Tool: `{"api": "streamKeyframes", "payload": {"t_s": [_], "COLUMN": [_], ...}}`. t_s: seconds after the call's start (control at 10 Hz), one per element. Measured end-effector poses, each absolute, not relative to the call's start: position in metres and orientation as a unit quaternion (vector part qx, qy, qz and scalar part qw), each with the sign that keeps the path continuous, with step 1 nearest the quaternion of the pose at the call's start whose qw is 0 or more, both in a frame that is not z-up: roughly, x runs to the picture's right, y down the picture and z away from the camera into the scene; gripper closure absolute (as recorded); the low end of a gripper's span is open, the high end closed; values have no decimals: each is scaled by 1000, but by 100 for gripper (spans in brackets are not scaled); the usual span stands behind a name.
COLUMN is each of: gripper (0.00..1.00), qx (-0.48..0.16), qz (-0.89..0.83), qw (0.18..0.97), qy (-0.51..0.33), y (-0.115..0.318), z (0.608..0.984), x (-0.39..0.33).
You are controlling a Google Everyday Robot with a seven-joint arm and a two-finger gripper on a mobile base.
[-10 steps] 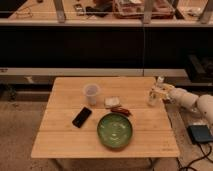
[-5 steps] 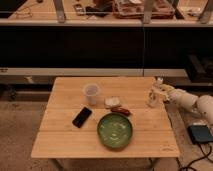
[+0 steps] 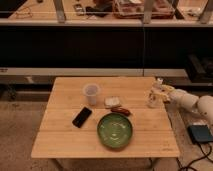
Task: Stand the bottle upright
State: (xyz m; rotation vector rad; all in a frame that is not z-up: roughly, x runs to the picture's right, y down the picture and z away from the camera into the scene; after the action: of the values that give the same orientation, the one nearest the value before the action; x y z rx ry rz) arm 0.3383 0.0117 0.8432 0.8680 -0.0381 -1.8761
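Observation:
The small clear bottle (image 3: 154, 95) with a pale cap stands about upright near the right edge of the wooden table (image 3: 65, 135). My gripper (image 3: 159, 94) is right at the bottle, reaching in from the right on a white arm (image 3: 192, 102). The gripper overlaps the bottle, and the bottle's base rests on or just above the tabletop.
A translucent plastic cup (image 3: 91, 93) stands at the table's back middle. A black phone (image 3: 82, 116) lies left of a green bowl (image 3: 116, 130). A pale packet (image 3: 112, 102) and a reddish snack (image 3: 120, 110) lie mid-table. A dark shelf unit stands behind; a blue-grey box (image 3: 201, 133) sits on the floor at the right.

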Motion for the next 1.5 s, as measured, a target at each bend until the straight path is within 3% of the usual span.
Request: {"api": "streamKeyframes", "payload": {"t_s": [1.5], "gripper": [20], "qx": [390], "qz": [-762], "qw": [517], "qy": [-1], "y": [3], "z": [833], "x": [348]}}
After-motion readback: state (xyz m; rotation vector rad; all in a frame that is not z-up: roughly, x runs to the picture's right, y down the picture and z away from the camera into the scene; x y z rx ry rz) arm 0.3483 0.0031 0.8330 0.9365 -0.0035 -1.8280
